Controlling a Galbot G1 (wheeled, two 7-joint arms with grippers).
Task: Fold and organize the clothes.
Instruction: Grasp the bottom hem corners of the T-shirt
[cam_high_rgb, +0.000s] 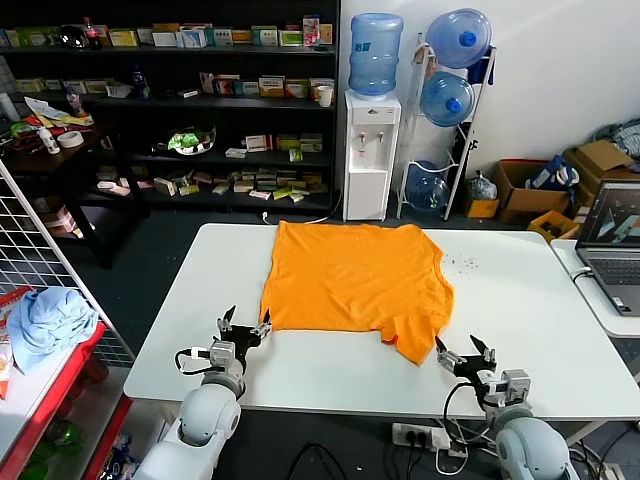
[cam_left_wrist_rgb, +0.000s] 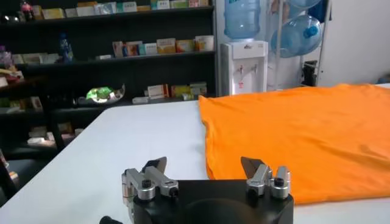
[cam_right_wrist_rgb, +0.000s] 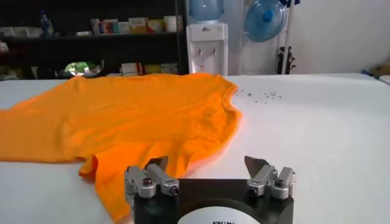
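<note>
I'm lining up the first fold: left gripper (cam_high_rgb: 246, 327) and right gripper (cam_high_rgb: 464, 350) both wide open and empty at the T-shirt (cam_high_rgb: 352, 275)'s six o'clock hem, ready to pinch it.

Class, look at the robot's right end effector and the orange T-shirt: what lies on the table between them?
Only bare white table. In the right wrist view, the open right end effector sits just short of the orange T-shirt, nothing between.
</note>
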